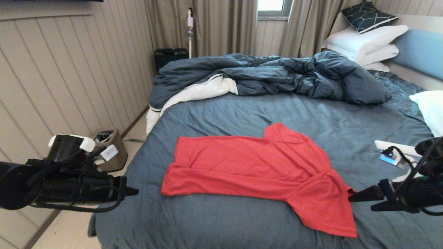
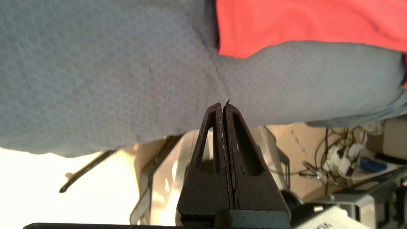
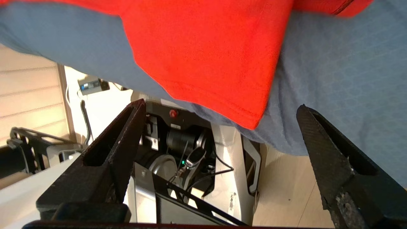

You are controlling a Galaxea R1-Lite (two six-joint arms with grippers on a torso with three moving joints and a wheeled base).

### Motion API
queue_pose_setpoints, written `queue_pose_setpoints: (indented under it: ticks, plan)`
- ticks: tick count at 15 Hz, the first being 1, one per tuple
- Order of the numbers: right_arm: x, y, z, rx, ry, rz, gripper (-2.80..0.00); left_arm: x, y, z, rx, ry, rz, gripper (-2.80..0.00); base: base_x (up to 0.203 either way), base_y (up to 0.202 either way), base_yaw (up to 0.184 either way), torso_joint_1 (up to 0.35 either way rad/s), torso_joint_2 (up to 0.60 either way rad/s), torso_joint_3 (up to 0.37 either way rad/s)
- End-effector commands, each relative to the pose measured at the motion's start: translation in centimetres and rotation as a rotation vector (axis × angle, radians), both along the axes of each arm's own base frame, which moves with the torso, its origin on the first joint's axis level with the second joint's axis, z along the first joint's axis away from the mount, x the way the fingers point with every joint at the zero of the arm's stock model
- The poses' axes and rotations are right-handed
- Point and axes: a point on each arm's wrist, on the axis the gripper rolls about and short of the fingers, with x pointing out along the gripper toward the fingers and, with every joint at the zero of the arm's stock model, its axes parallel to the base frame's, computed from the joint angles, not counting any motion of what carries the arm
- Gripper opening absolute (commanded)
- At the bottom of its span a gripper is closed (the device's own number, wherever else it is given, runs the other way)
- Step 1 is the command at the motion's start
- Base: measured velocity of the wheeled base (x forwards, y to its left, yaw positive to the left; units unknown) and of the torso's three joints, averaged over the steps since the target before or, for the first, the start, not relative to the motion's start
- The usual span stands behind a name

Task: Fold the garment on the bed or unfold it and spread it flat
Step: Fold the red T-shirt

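Note:
The red T-shirt [image 1: 263, 173] lies on the blue-grey bed sheet [image 1: 235, 114] near the front edge, body folded lengthwise, one sleeve pointing back and one sleeve pointing toward the front edge; its plain side shows and no lettering is visible. My left gripper [image 1: 133, 191] is shut and empty, hovering off the bed's left front corner, a short way left of the shirt's hem corner [image 2: 235, 51]. My right gripper [image 1: 360, 202] is open, just right of the front sleeve [image 3: 216, 63], holding nothing. The left fingers [image 2: 222, 108] press together.
A rumpled dark blue duvet [image 1: 277, 76] with white lining fills the back of the bed. White pillows [image 1: 367, 41] and the headboard stand at the right. A brown bin [image 1: 109, 148] sits on the floor by the left wall. The robot base [image 3: 190, 152] is below the front edge.

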Motion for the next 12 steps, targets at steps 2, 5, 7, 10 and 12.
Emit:
queue_pose_setpoints:
  ticks: [2,5,7,10,12]
  plan:
    - [0.7,-0.1,-3.0,0.019,0.043,0.011,0.0,-0.6,0.1,-0.3,-0.006,-0.019,-0.001,-2.8,0.0,0.0,0.0,0.0,0.0,0.0]
    - [1.4,1.0,-4.0,0.02,0.061,0.057,0.0,-0.3,0.0,-0.1,-0.008,-0.026,-0.004,-2.8,0.0,0.0,0.0,0.0,0.0,0.0]
    - [1.6,1.7,-3.9,0.021,0.06,0.084,0.0,-0.2,0.0,-0.2,-0.007,-0.025,-0.005,-2.8,0.0,0.0,0.0,0.0,0.0,0.0]
    - [2.1,2.4,-4.4,0.026,0.078,0.106,0.0,0.2,-0.1,0.0,-0.008,-0.034,-0.006,-2.8,0.0,0.0,0.0,0.0,0.0,0.0]
    - [2.5,2.2,-5.0,0.031,0.094,0.104,0.0,0.4,-0.2,-0.1,-0.008,-0.032,-0.007,-2.8,0.0,0.0,0.0,0.0,0.0,0.0]
